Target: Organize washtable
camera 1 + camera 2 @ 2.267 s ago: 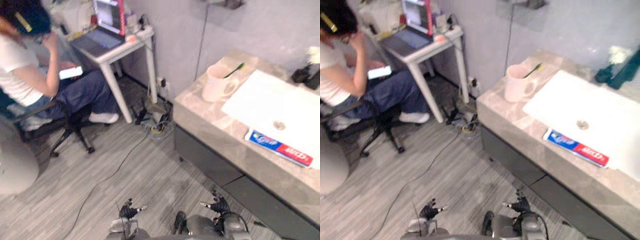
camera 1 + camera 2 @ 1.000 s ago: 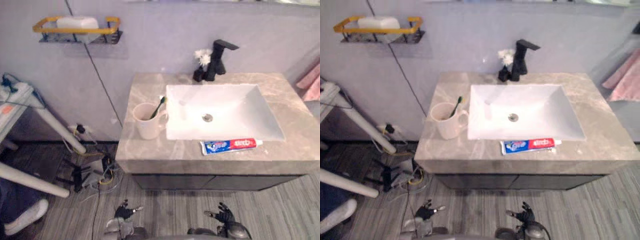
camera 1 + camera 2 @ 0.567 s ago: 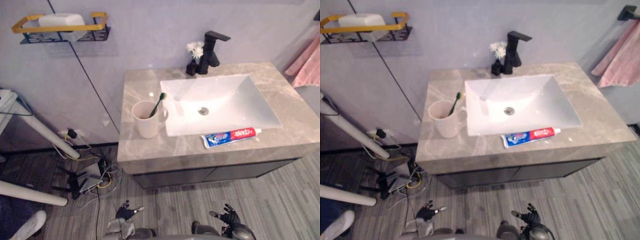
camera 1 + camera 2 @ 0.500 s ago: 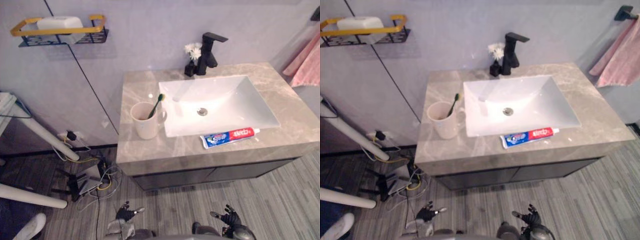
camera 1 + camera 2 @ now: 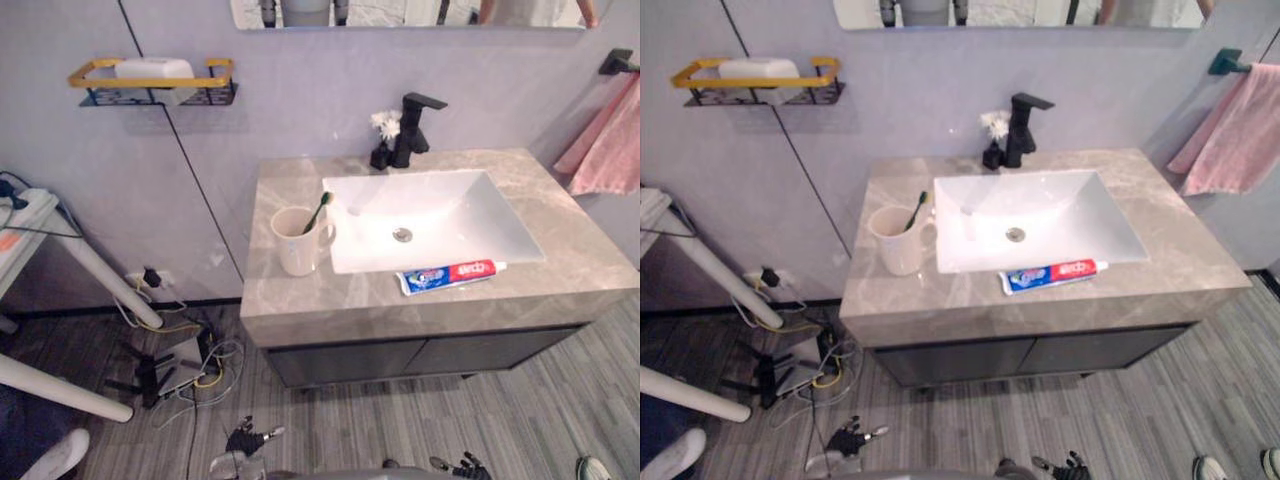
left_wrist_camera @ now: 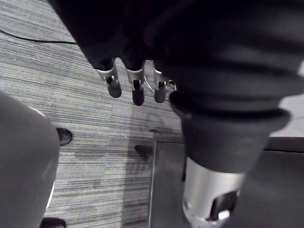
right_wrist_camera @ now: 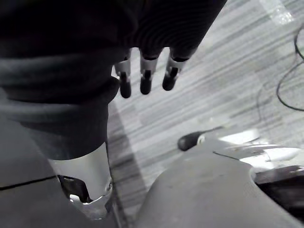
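Washtable countertop (image 5: pixel 300 300) carries a white sink (image 5: pixel 465 215). Cup (image 5: pixel 297 245) stands upright just left of the sink, with the toothbrush (image 5: pixel 318 212) leaning inside it. Toothpaste tube (image 5: pixel 450 275) lies flat on the countertop along the sink's front rim, cap end to the right. Black faucet (image 5: pixel 412 128) stands behind the sink, and a small flower vase (image 5: pixel 383 140) is just beside it. Left hand (image 6: pixel 137 89) and right hand (image 7: pixel 146 81) hang well in front of the sink, low over the floor (image 5: pixel 560 400) — fingers straight and relaxed, holding nothing.
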